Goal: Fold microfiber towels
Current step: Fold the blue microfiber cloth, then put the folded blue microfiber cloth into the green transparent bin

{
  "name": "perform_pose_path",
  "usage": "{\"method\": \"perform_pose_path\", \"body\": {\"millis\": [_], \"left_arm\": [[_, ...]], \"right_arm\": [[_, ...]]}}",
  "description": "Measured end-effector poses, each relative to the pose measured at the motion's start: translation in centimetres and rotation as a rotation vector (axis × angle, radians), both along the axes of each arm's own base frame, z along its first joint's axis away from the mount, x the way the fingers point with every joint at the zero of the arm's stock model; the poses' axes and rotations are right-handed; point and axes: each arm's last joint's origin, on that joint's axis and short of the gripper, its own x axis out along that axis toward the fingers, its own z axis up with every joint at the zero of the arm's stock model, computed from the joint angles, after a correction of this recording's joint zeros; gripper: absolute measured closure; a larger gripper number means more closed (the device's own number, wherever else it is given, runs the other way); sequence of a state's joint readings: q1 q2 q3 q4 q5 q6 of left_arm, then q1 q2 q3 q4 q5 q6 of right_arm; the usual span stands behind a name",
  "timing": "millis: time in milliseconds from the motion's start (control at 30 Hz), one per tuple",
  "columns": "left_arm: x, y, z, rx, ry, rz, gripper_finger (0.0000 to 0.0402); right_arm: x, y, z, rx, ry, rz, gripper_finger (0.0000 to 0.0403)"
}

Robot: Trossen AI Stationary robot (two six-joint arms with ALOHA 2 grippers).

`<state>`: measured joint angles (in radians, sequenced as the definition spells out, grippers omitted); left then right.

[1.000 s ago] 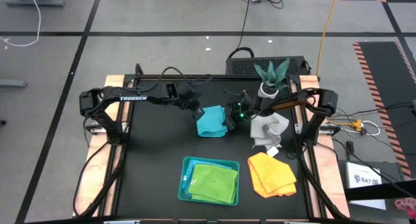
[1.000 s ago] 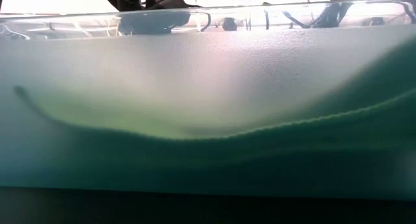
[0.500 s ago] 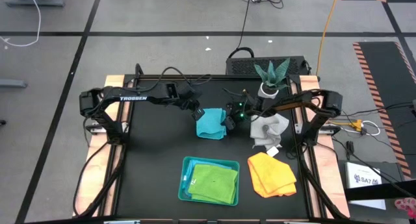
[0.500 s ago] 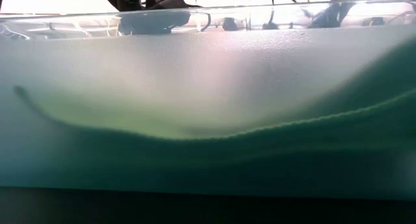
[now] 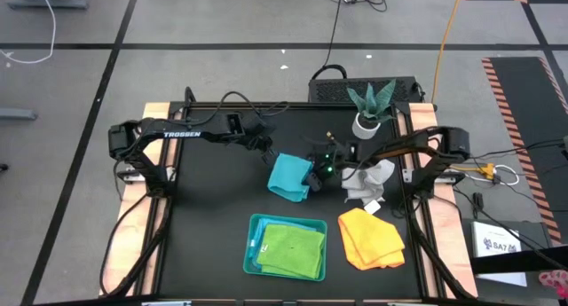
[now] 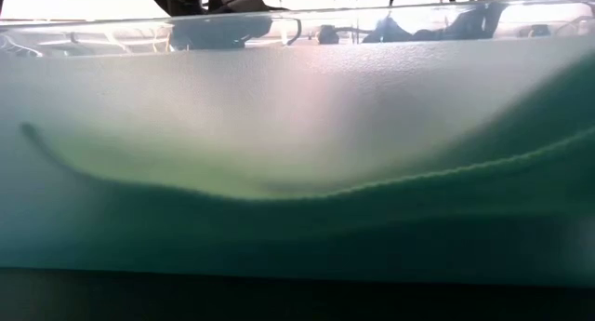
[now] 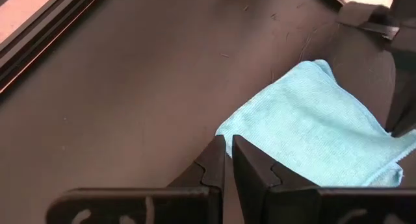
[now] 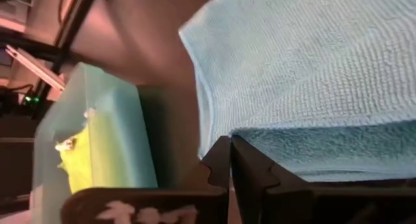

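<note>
A turquoise towel (image 5: 288,176) lies at the table's middle, its right side raised. My left gripper (image 5: 269,154) is shut at the towel's far left corner (image 7: 224,128); I cannot tell whether it touches it. My right gripper (image 5: 312,174) is shut on the towel's right side. A lime green towel (image 5: 293,250) lies folded in the teal tray (image 5: 252,244). A yellow-orange towel (image 5: 371,238) and a crumpled grey-white towel (image 5: 369,176) lie on the table at the right. A second turquoise towel shows in the tray under the lime green one. My right gripper pinches the turquoise towel's right edge (image 8: 224,134) between its two fingers, coming from the table's right. More than one layer shows at the fingers. That side is lifted off the table, while the towel's left part (image 7: 286,120) rests on it.
A potted plant (image 5: 370,111) stands at the far right behind the grey-white towel. The tray's translucent wall (image 6: 297,153) fills the low view. Bare black tabletop (image 5: 209,217) lies at the left and near left.
My right gripper has gone toward the table's near edge and a little up with the turquoise towel's right side. That side has lifted and drawn nearer, while the towel's far left corner by my left gripper has stayed in place.
</note>
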<state>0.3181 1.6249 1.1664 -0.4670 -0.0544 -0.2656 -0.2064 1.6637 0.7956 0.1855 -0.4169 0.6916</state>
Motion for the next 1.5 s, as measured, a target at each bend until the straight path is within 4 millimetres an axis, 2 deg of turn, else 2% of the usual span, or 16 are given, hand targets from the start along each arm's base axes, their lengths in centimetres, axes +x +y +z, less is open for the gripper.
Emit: {"method": "perform_pose_path", "body": {"millis": [133, 300, 500, 633, 800, 933, 1233, 1433, 1500], "left_arm": [[0.0, 0.0, 0.0, 0.008, 0.004, -0.012, 0.0371], [0.0, 0.0, 0.0, 0.011, 0.006, -0.017, 0.0371], [0.0, 0.0, 0.0, 0.016, 0.007, -0.023, 0.0371], [0.1, 0.1, -0.3, 0.037, 0.022, -0.047, 0.0371], [0.9, 0.3, -1.7, 0.026, 0.049, -0.061, 0.0371], [1.5, 0.5, -3.2, -0.003, 0.066, -0.039, 0.0371], [1.6, -0.3, -3.8, -0.110, 0.079, 0.052, 0.0371], [1.4, -0.7, -4.0, -0.124, 0.104, 0.055, 0.0371], [1.4, -0.7, -4.0, -0.128, 0.106, 0.061, 0.0371]], "right_arm": [[-0.1, 0.1, -0.5, -0.018, 0.039, -0.018, 0.0390], [-0.8, 0.5, -1.3, -0.045, 0.147, 0.002, 0.0353], [-0.6, 0.4, -1.0, -0.041, 0.111, 0.016, 0.0306], [-0.5, 0.4, 0.1, -0.016, 0.038, 0.032, 0.0293], [-0.9, -0.3, 2.3, -0.140, -0.038, -0.009, 0.0302], [-1.5, -1.3, 3.3, -0.208, -0.048, -0.070, 0.0309], [-2.7, -3.6, 2.3, -0.236, 0.053, -0.108, 0.0305], [-3.2, -4.8, 2.0, -0.230, 0.086, -0.145, 0.0269], [-3.2, -5.0, 1.4, -0.218, 0.112, -0.152, 0.0254]]}}
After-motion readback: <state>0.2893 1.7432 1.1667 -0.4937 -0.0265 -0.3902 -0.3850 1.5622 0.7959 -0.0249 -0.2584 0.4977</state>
